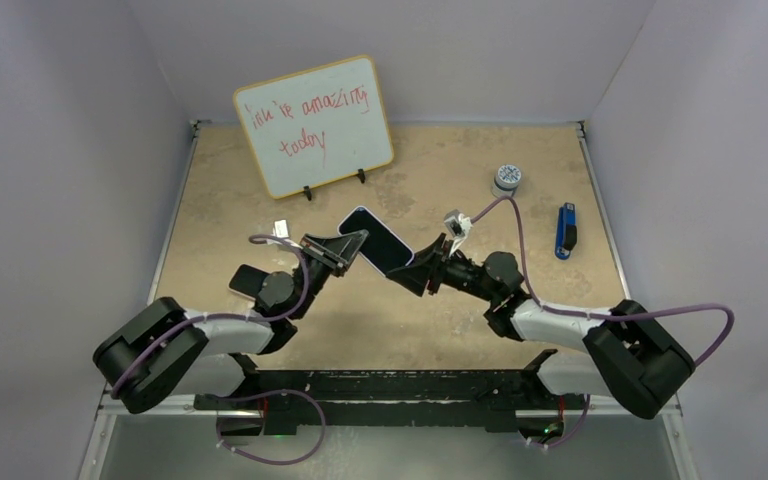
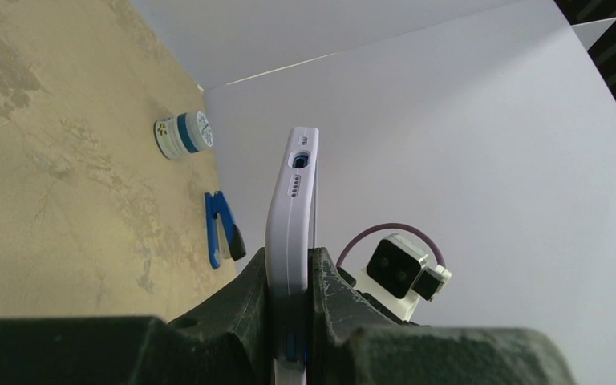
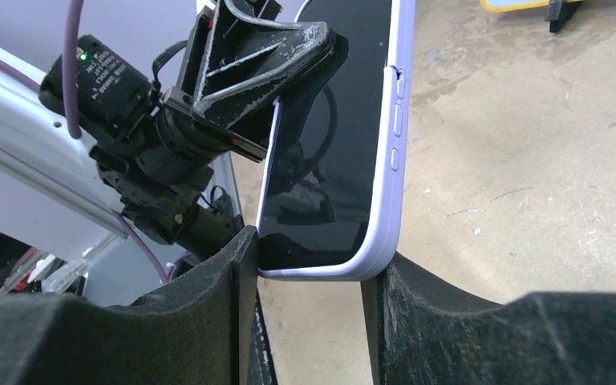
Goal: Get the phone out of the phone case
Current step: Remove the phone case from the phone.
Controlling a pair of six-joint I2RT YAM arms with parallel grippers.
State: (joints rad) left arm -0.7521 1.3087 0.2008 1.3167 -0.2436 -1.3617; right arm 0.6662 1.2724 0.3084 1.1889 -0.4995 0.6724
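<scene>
**Two holds on one phone, nothing parted**

The left jaws are shut across the thickness of the lilac soft phone case. One pad sits on its back and the other on the glass of the black-screened phone, which is still seated inside. The right jaws straddle the lower end across its width, with their pads at the case's edges (touching, as far as the right wrist view shows). Whether they press hard enough to hold, I cannot tell. The cased phone hangs tilted in the air between the two arms, above the tan speckled bench.

The likeliest trouble is that the left jaws pin the phone into its case, so a pull from the right would drag both together or twist them out of that narrow clamp. If the right pads sit only on the case's rim, they could slide off the rounded corner. If the phone pops free suddenly with nothing under it, it would drop to the bench.
</scene>
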